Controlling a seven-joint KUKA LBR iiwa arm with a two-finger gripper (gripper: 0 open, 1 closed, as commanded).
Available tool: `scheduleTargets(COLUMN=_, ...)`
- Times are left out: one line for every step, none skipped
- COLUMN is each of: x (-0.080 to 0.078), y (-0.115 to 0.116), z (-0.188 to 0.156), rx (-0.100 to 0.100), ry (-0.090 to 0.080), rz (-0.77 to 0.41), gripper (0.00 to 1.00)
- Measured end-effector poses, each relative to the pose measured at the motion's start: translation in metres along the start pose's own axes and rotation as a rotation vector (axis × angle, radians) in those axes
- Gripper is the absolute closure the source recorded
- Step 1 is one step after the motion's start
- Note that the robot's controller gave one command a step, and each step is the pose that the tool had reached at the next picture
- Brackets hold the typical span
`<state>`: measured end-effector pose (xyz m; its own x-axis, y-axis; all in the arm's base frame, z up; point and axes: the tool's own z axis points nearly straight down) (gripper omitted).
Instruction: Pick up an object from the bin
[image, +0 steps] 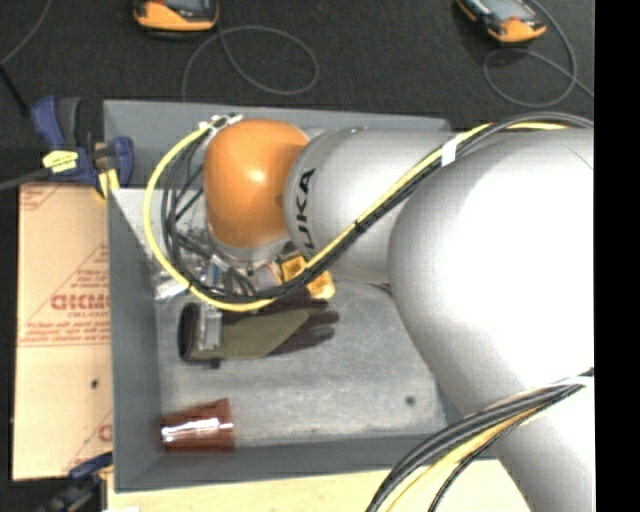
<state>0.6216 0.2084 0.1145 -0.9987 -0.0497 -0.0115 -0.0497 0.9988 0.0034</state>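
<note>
1. Olive-and-black fabric, most likely a glove (275, 335), lies flat on the bin floor (330, 400). It's right up against the gripper (203, 332) and stretches away from it toward the arm's side.
2. The gripper sits low under the orange wrist cover (250, 180), at what looks like the glove's cuff end. Honestly can't tell if it's open or closed, or if it has any cloth clamped.
3. My read is that this is the grasp step. The glove isn't off the floor yet.
4. Other stuff: a reddish-brown cup (198, 424) sits well apart on the gripper's near side by the bin wall, and a small orange bit (318, 286) is tucked under the arm just past the gripper.
5. The next move probably needs a firm close on the cloth edge, then a straight lift. Floppy fabric could slip or drag.
</note>
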Motion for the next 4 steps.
scheduleTargets(x=-0.03, y=-0.044, z=0.039, rx=-0.002, ry=-0.008, rz=-0.097, gripper=1.0)
scheduleTargets(x=-0.03, y=-0.044, z=0.039, rx=-0.003, ry=-0.008, rz=-0.096, gripper=1.0)
scheduleTargets(x=-0.03, y=-0.038, z=-0.076, rx=-0.005, ry=-0.012, rz=-0.066, gripper=1.0)
scheduleTargets(x=-0.03, y=-0.038, z=-0.076, rx=-0.005, ry=-0.012, rz=-0.066, gripper=1.0)
